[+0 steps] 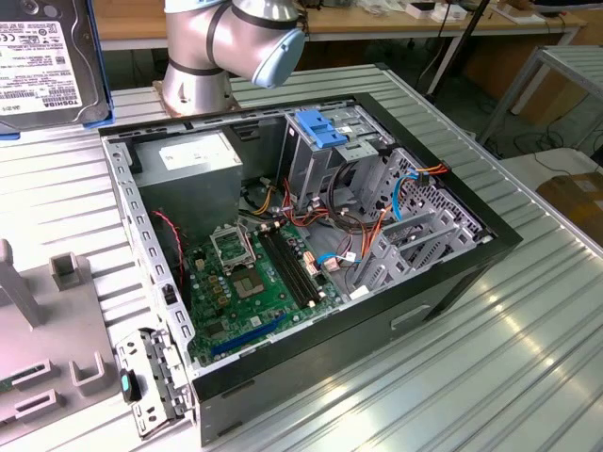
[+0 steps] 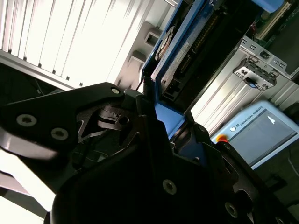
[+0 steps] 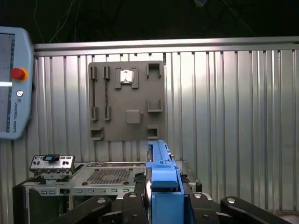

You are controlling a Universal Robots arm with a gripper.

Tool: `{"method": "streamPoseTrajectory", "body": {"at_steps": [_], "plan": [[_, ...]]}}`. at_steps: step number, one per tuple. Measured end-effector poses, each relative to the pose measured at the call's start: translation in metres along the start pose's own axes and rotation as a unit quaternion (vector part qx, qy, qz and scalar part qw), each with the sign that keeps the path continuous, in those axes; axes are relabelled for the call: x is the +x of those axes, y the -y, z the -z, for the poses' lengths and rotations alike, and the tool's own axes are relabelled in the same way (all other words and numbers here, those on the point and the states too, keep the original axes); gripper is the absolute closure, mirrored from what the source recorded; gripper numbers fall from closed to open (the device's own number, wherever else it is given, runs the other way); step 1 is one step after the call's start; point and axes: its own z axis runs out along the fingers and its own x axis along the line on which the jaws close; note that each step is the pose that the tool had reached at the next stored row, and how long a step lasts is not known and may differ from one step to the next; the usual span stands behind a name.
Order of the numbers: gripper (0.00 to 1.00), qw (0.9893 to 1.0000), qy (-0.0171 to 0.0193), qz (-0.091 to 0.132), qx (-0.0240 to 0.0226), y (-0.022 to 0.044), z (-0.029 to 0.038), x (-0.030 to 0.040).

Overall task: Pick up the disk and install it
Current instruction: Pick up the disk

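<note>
Flat, blue-plastic-edged disk [image 3: 159, 161] in grip of matte black pincer [image 3: 166, 199]

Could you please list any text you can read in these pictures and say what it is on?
White label on the disk: "TOSHIBA"; other print too small to read.
White label on the power supply: too small to read.
Lettering on the teach pendant: "UNIVERSAL ROBOTS".

colours at the black case [image 1: 419, 315]
the disk [image 1: 42, 61] is silver and black, with white label and blue frame; the board [image 1: 254, 282] is green, the surface [image 1: 528, 367] ribbed silver.
</note>
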Motion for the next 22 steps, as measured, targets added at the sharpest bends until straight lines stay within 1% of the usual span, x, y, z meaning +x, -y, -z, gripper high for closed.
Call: {"method": "streamPoseTrajectory", "body": {"at_steps": [9, 13, 16, 19, 22], "plan": [[0.63, 1.0000, 0.0000, 0.000, 0.0000, 0.0245, -0.0002, -0.0007], [0.63, 1.0000, 0.0000, 0.000, 0.0000, 0.0312, -0.0001, -0.0009], [0.63, 1.0000, 0.0000, 0.000, 0.0000, 0.0349, -0.0002, -0.0011], [0.63, 1.0000, 0.0000, 0.000, 0.0000, 0.0416, -0.0002, -0.0012], [0.63, 1.0000, 0.0000, 0.000, 0.0000, 0.0450, -0.0002, -0.0013]]}}
